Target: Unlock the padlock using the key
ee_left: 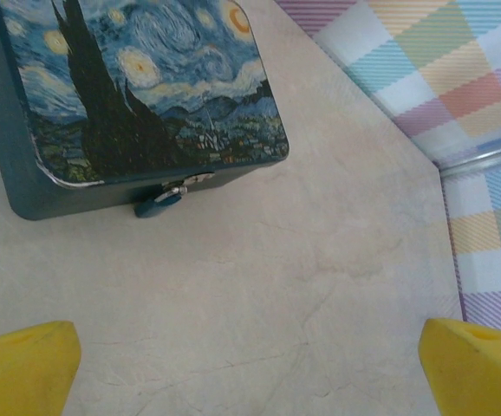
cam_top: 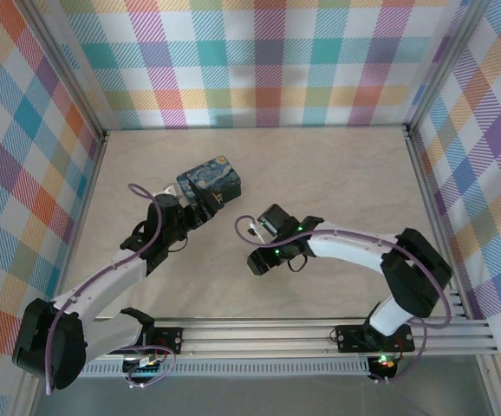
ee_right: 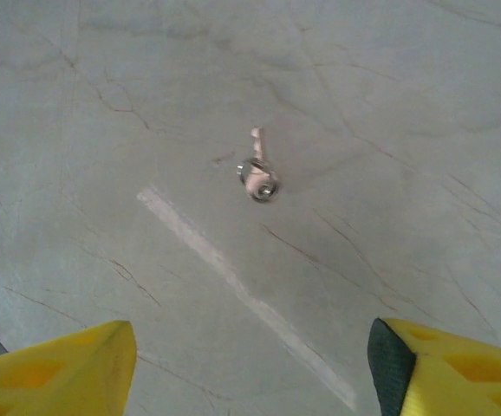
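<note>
On the marbled surface the key lies flat mid-frame, blade toward the top, ringed head below. Thin, stiff and likely slippery, it looks best pinched at the head. The padlock hangs at the front of the tin, upper left; the left end effector and right end effector stand spread, empty.

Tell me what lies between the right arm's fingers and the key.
In the right wrist view, bare tabletop crossed by a pale stripe separates the fingers from the key.
</note>
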You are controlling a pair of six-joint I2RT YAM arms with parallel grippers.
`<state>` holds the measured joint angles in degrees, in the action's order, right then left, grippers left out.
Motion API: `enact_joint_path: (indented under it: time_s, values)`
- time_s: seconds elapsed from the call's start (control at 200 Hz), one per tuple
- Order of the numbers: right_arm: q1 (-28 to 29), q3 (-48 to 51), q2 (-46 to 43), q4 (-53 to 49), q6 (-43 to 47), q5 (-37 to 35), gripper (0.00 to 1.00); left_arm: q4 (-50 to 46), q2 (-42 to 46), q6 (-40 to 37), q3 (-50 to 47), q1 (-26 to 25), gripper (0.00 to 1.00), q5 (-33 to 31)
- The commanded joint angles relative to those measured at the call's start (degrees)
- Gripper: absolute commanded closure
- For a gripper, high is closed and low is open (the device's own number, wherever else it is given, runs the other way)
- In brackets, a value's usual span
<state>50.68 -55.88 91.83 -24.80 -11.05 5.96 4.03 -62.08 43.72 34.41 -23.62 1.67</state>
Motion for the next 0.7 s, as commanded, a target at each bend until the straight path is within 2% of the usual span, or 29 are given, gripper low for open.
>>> enact_joint_path:
  time_s: [0.0, 0.32, 0.695]
  values:
    - [1.38, -3.56, 3.32, -2.51, 2.16, -1.37, 0.33, -2.51, 2.94, -0.82, 0.10, -0.20, 0.00, -3.00]
    - [3.36, -12.52, 13.52, -6.52, 4.06, -6.41, 0.44, -9.90, 7.79, -4.62, 2.01, -0.20, 0.00, -6.61]
    - [3.90, -16.01, 18.10, -6.39, 5.19, -8.75, 0.60, -11.92, 10.32, -5.76, 2.15, -0.16, 0.00, -7.50]
